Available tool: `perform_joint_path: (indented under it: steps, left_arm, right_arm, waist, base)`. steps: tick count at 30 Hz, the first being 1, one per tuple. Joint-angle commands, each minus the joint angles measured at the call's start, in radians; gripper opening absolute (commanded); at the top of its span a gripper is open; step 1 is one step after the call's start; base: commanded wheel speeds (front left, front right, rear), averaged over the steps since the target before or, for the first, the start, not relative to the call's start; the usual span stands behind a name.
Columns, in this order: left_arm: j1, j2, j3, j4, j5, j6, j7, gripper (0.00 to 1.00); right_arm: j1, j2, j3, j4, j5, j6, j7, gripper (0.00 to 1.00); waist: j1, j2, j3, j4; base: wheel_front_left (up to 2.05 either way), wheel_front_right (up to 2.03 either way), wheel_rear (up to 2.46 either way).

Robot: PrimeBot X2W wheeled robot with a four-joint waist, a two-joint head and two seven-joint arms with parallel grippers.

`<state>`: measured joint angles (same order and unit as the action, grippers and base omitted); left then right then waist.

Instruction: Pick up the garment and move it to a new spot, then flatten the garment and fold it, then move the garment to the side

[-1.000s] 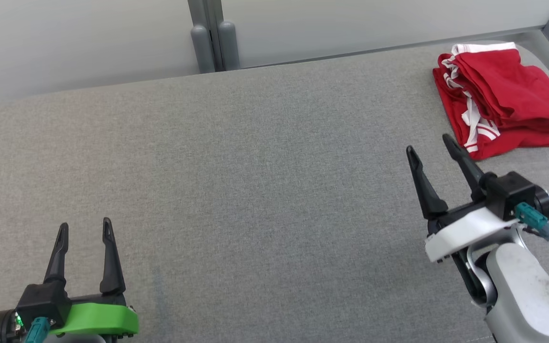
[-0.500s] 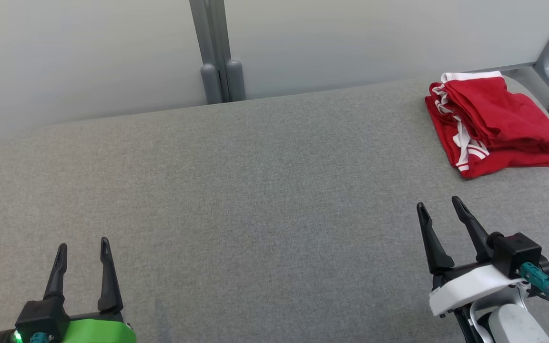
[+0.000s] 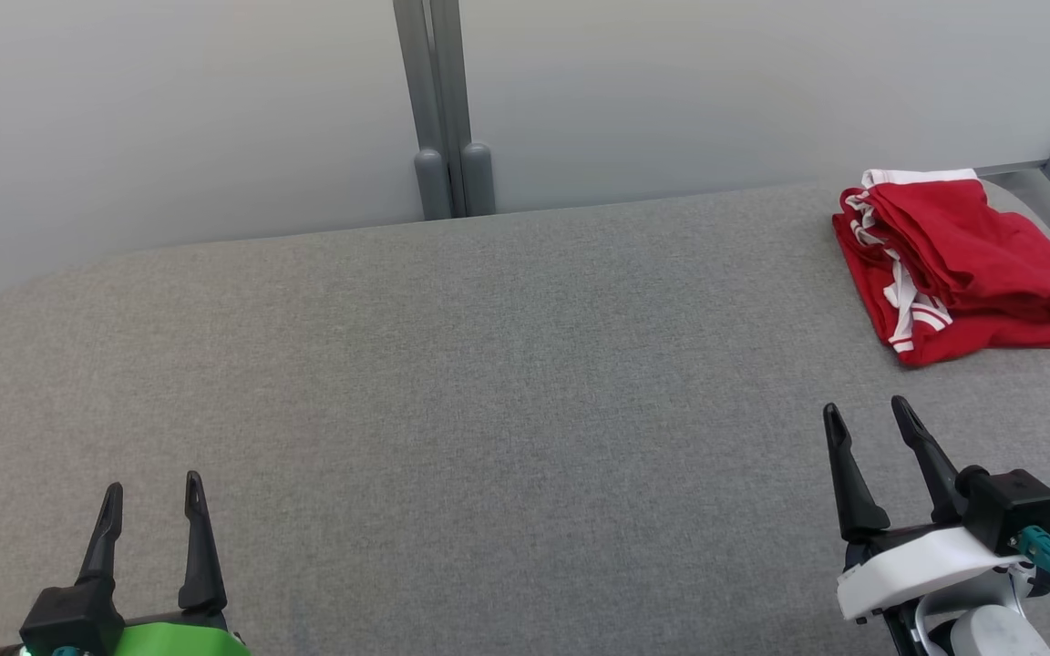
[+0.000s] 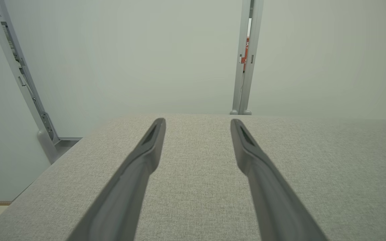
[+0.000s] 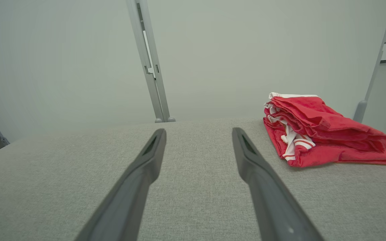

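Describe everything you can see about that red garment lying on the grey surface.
The red garment looks like soft cloth with white striped trim along its left edge and a white band at the far end. It is folded into a loose, rumpled stack of layers, lying at the far right of the grey fabric surface, which alone touches it.

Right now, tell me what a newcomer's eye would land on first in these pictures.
The red garment with white trim, folded at the far right of the grey table, stands out at once. Next come the left gripper at the near left and the right gripper at the near right, both with long dark fingers, open and empty.
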<state>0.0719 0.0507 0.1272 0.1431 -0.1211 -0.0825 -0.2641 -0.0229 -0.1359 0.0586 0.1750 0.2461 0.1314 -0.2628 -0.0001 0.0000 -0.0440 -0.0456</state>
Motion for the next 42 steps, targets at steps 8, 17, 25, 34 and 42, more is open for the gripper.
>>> perform_joint_path:
  steps: [8, 17, 25, 34, 42]
  left_arm:
    - [0.011, 0.001, 0.001, 0.008, -0.001, -0.006, 0.001, 1.0]
    - [-0.001, -0.011, 0.002, 0.066, -0.018, -0.006, 0.008, 0.0]
    - [-0.025, -0.009, 0.004, 0.073, -0.182, -0.011, 0.053, 0.0]
    - [-0.042, -0.008, -0.003, 0.071, -0.344, -0.015, 0.089, 0.0]
    - [-0.059, -0.007, -0.005, 0.073, -0.48, -0.02, 0.122, 0.0]
  right_arm:
    - [0.018, 0.007, 0.005, 0.006, 0.012, -0.002, -0.002, 1.0]
    - [0.035, 0.016, 0.011, 0.047, 0.025, 0.0, 0.006, 0.0]
    - [0.02, 0.023, -0.009, 0.049, 0.174, 0.0, 0.047, 0.0]
    - [0.005, 0.03, -0.03, 0.051, 0.321, 0.0, 0.088, 0.0]
    - [-0.006, 0.037, -0.046, 0.052, 0.444, 0.0, 0.122, 0.0]
  waist:
    - [0.0001, 0.0, -0.003, 0.004]
    - [0.0001, 0.0, -0.003, 0.005]
    - [0.0001, 0.0, 0.0, 0.007]
    - [0.0001, 0.0, 0.004, 0.01]
    - [0.0001, 0.0, 0.007, 0.013]
  base:
    - [0.0, 0.0, 0.0]
    - [0.0, 0.0, 0.0]
    - [0.0, 0.0, 0.0]
    - [0.0, 0.0, 0.0]
    - [0.0, 0.0, 0.0]
